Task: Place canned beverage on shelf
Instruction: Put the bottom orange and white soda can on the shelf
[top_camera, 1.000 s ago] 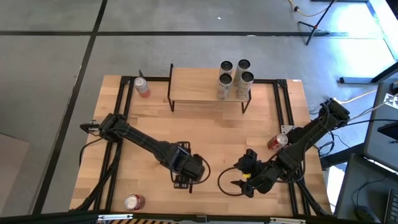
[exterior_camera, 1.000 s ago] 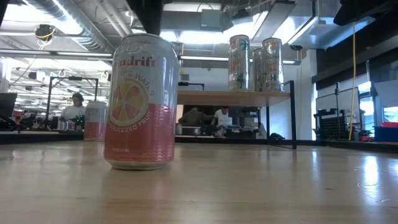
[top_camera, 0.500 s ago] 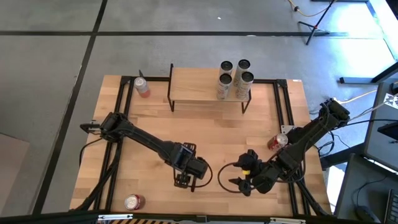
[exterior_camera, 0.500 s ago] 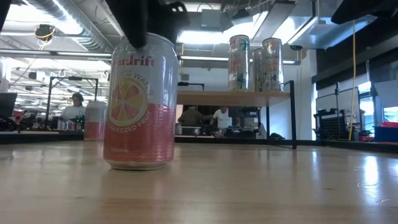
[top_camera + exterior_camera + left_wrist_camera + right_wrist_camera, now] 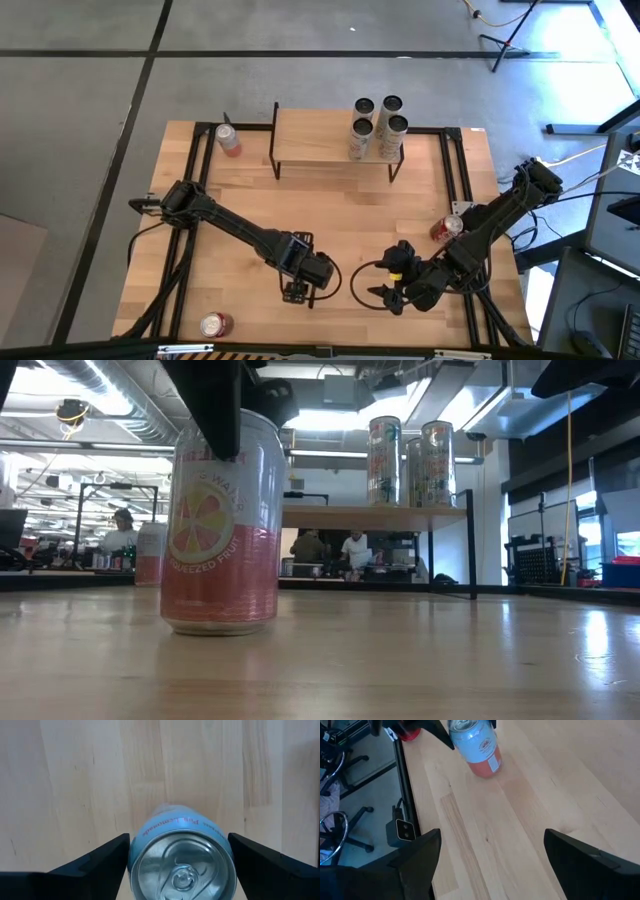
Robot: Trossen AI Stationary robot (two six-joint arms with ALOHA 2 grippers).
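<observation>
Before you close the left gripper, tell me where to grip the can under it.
Grip the can across its round side wall, just below the rim, coming straight down from above. It stands upright on the table, and the left gripper already has a finger on each side.

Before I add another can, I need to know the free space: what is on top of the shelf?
Four tall cans stand clustered at the right end of the shelf; the rest of its board shows bare. The space beneath the board looks empty.
</observation>
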